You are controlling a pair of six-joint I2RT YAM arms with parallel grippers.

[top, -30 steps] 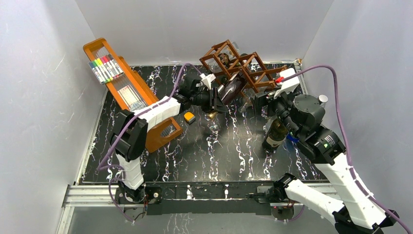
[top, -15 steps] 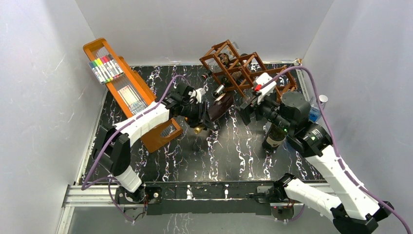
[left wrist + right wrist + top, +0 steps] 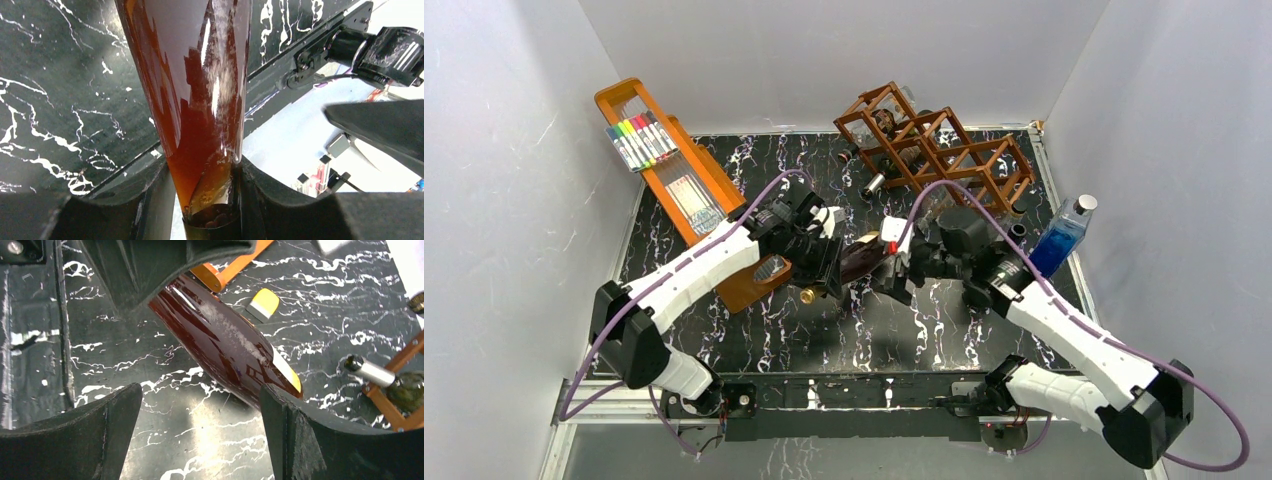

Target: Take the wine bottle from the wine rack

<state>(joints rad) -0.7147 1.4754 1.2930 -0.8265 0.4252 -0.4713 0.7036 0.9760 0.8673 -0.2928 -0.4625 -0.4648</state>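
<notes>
The reddish-brown wine rack (image 3: 944, 148) stands at the back right with other bottles still in it. My left gripper (image 3: 828, 268) is shut on the neck of a dark red wine bottle (image 3: 864, 256), held tilted above the table, clear of the rack, gold cap toward the near left. In the left wrist view the bottle (image 3: 200, 90) narrows down between my fingers (image 3: 150, 200). My right gripper (image 3: 900, 266) is open next to the bottle's base. In the right wrist view the bottle (image 3: 225, 340) lies just beyond my right gripper (image 3: 200, 435), its base by the right finger.
An orange tray (image 3: 724, 190) with coloured markers (image 3: 641, 140) leans at the left. A blue bottle (image 3: 1060, 236) stands at the right wall. A small yellow block (image 3: 264, 304) lies on the table. A silver-capped bottle neck (image 3: 872, 185) sticks out of the rack.
My left gripper has drawn the wine bottle out of the rack, toward the near left. My right arm has swung left and down to the bottle's base, uncovering the blue bottle.
</notes>
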